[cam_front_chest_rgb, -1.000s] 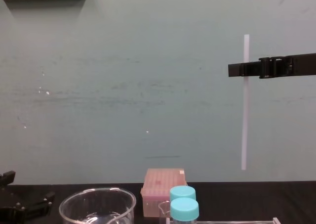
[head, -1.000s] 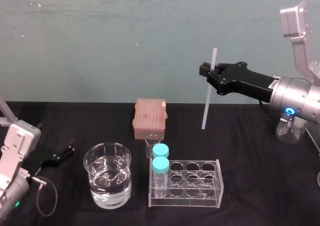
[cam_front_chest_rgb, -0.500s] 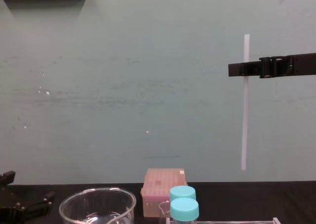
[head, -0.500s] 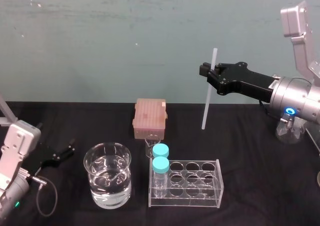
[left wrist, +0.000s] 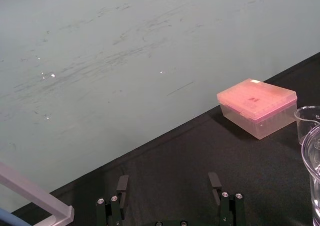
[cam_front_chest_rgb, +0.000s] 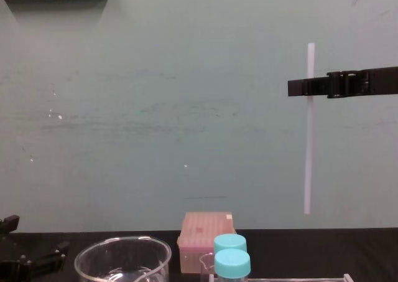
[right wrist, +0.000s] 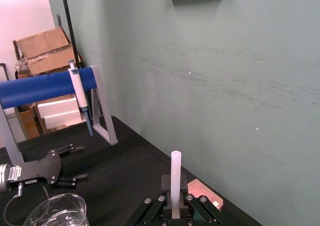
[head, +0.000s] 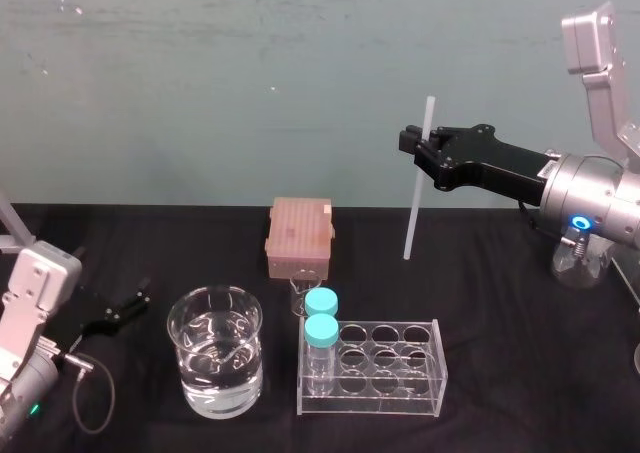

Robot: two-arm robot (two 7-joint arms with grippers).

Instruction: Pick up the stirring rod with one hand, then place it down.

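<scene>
Since the right gripper [head: 417,144] is clamped on the stirring rod [head: 413,211] near its top, most hanging upright below the grip, I'd lower it plumb, loosening only once grounded, while the left gripper [head: 117,312] idles spread, far off.

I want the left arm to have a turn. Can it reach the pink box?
Probably yes: the left gripper, fingers open, faces bare black table toward the pink box, and the beaker sits off to the side.

head: high, looking down at table [head: 520,303] | chest: low, level | wrists: close, forward | shared: pink box [head: 299,235]
</scene>
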